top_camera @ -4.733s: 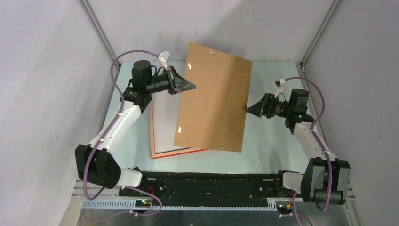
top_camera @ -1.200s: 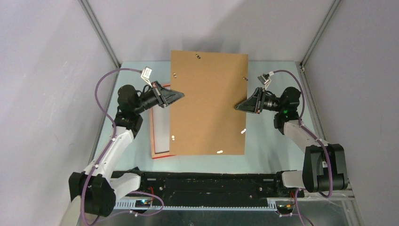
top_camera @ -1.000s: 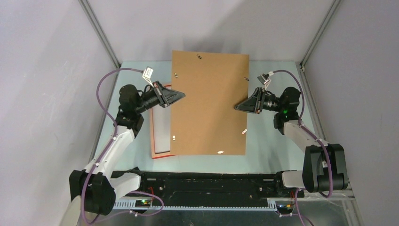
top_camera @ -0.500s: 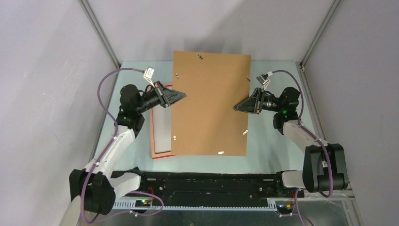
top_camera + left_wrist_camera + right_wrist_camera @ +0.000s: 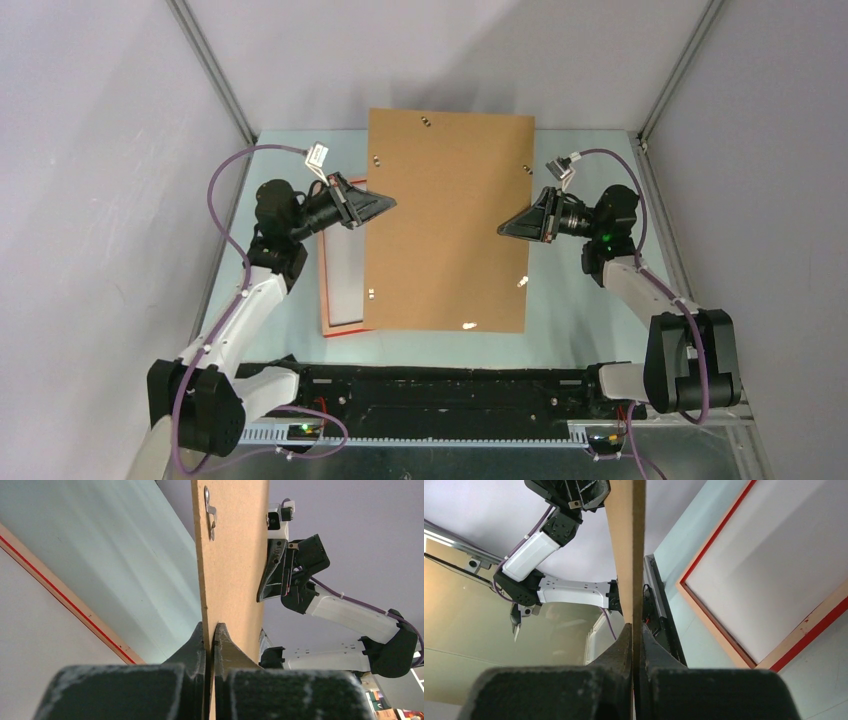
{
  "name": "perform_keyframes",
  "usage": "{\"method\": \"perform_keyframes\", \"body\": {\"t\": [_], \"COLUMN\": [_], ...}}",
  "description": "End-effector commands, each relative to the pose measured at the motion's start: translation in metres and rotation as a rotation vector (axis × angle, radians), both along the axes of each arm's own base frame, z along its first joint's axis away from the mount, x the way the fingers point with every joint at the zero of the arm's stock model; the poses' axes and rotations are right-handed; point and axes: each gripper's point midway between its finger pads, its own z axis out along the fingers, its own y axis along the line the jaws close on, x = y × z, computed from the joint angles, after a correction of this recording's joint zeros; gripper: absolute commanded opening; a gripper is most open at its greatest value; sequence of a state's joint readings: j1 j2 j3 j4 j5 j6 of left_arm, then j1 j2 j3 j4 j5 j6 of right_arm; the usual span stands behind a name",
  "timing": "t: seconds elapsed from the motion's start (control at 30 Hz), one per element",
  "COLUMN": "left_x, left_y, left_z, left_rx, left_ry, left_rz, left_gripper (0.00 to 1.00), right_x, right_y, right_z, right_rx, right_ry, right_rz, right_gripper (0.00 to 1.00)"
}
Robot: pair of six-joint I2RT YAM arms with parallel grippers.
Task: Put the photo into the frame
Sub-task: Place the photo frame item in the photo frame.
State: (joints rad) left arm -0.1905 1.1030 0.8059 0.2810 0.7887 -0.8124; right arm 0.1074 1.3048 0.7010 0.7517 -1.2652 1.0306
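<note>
Clamping one board (image 5: 447, 220): left pincer (image 5: 390, 206), right pincer (image 5: 503, 230); one frame (image 5: 343, 328) beneath.

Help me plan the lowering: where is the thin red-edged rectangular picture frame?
In the top view the red-edged frame lies flat on the table, left of centre, beneath the left gripper, its right part hidden under the raised brown backing board.

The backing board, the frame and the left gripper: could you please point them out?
backing board (image 5: 447, 220), top external view, middle of its brown face.
frame (image 5: 804, 626), right wrist view, its pale wood rail.
left gripper (image 5: 210, 632), left wrist view, between its fingertips on the board's edge.
</note>
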Motion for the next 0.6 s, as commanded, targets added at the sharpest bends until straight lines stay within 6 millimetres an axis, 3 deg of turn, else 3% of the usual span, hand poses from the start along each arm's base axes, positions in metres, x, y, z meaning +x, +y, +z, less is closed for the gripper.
{"method": "perform_keyframes", "body": {"t": [0.0, 0.2, 0.4, 0.57], "left_x": [0.027, 0.028, 0.031, 0.033], "left_y": [0.015, 0.018, 0.024, 0.027], "left_z": [-0.024, -0.028, -0.03, -0.034], "left_rx": [0.108, 0.112, 0.116, 0.127], "left_ry": [-0.049, -0.041, -0.034, -0.026], "left_rz": [0.16, 0.173, 0.201, 0.215], "left_gripper": [0.06, 0.25, 0.34, 0.52], "right_x": [-0.02, -0.02, -0.022, -0.021], "right_y": [0.004, 0.003, 0.0, -0.003], "right_z": [0.03, 0.032, 0.036, 0.038], "right_rx": [0.011, 0.017, 0.017, 0.017], "right_ry": [-0.154, -0.155, -0.171, -0.176], "right_rz": [0.056, 0.061, 0.053, 0.038], "right_gripper": [0.0, 0.0, 0.0, 0.0]}}
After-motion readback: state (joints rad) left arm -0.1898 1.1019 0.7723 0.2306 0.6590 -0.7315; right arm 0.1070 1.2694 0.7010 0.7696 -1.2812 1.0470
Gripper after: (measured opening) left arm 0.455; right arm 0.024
